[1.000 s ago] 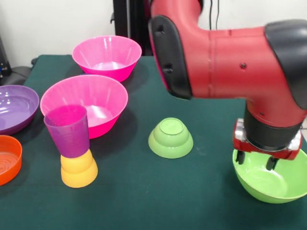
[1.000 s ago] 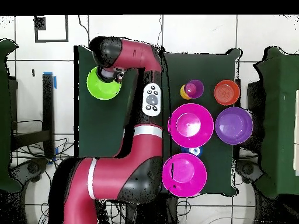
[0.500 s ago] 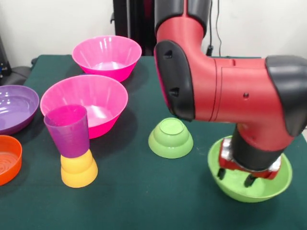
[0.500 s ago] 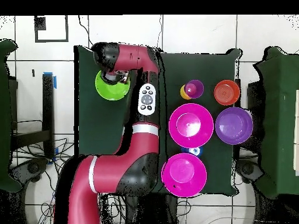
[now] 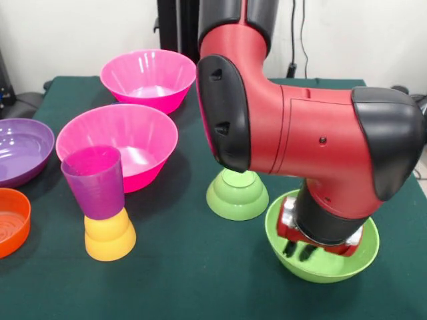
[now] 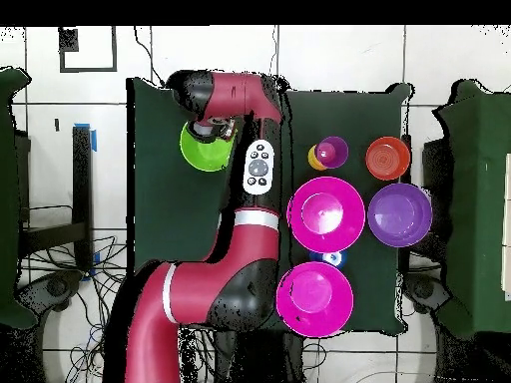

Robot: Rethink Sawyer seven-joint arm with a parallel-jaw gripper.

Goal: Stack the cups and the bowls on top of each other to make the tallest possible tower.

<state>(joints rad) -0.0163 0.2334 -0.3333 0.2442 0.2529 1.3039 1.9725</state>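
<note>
Front view puts the gripper (image 5: 299, 249) down inside the lime green bowl (image 5: 323, 263), its two dark fingertips low in the basin near the side facing the small green bowl (image 5: 237, 194); whether they pinch the wall or just rest inside I cannot tell, since the red wrist hides the jaws. The lime bowl sits just beside that small green bowl, which lies upside down on the cloth, so a sideways drag could knock it or ride up on it. If the hold is only friction on a slick, sloping wall, the bowl may slip free or tip as it rises. To the other side, the purple cup (image 5: 95, 181) stands upright on the inverted yellow-orange cup (image 5: 109, 234), a narrow, top-heavy pair that a passing elbow could topple. Both hot pink bowls (image 5: 117, 143), the wide purple bowl (image 5: 21, 149) and the orange bowl (image 5: 12, 221) lie well away from the gripper.
</note>
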